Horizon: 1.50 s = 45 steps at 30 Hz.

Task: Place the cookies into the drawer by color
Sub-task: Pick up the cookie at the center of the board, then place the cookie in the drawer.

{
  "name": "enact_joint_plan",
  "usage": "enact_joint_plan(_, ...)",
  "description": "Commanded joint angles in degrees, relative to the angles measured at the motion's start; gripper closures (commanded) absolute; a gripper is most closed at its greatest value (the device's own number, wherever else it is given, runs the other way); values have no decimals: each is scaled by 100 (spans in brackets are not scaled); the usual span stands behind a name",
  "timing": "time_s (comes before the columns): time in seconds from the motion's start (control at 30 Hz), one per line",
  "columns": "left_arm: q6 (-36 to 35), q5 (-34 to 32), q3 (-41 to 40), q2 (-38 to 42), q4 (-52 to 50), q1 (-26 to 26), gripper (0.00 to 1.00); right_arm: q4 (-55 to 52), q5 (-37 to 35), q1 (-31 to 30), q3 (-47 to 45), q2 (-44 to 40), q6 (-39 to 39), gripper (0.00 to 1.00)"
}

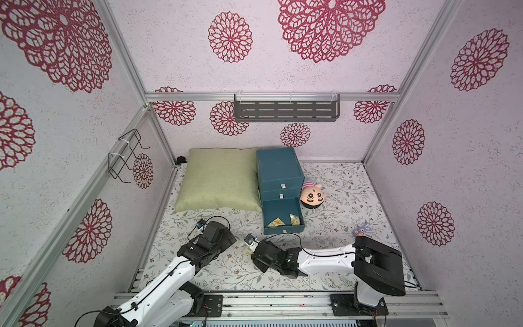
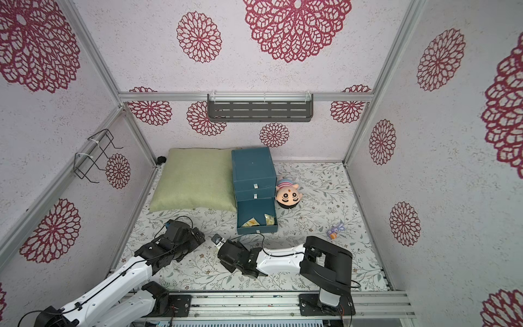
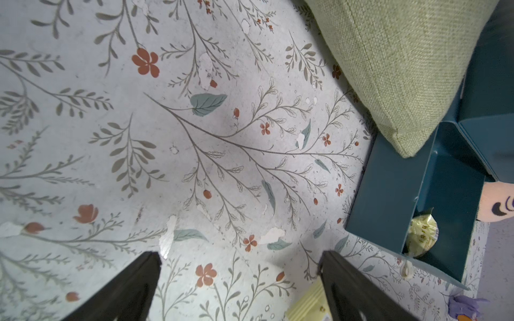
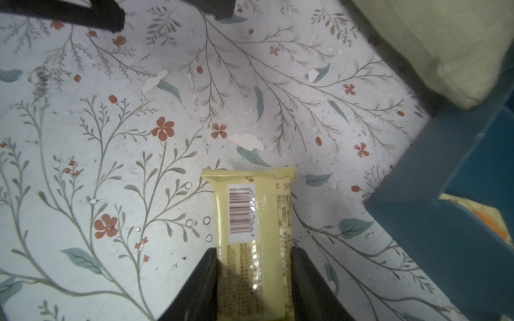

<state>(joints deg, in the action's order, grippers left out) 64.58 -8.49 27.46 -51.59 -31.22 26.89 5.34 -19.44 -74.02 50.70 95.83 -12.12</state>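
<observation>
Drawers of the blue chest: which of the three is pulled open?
The bottom drawer, standing out forward with yellow packets inside. The top drawer and middle drawer sit shut, flush with the chest.

White floral-print table (image 1: 334,203) bearing a dark teal-blue three-drawer chest (image 1: 278,167).
Green woven cushion (image 1: 218,181) touches its left side, round peach plush toy (image 1: 312,195) just beside its right, small purple toy (image 1: 362,230) farther right, pale yellow wrapped packet (image 4: 256,236) before it.

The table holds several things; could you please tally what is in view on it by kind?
Cookies: 3 (one between the right fingers)
Drawer chest: 1
Toys: 2
Cushion: 1
Total: 7
</observation>
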Motion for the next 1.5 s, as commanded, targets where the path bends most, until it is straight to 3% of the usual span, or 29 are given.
enact_joint_plan(0.0,-41,-68,-12,83,-40,-51,3,-68,-285,100,-39,-540,-146,57)
enact_joint_plan(0.1,-50,-65,-11,88,-18,-53,2,-77,-275,217,-184,-939,-187,57)
enact_joint_plan(0.53,-116,70,-39,-65,247,-53,3,144,261,2119,-1193,-2452,-297,57)
enact_joint_plan(0.83,-118,176,-117,-148,422,-55,3,237,592,3137,-1107,-1979,-269,57)
enact_joint_plan(1.2,-122,240,-136,-165,503,-57,3,282,906,3609,-779,-1301,-409,57)
enact_joint_plan(1.47,-126,303,-94,-198,532,-58,3,248,1165,3693,-646,-1204,-414,37)
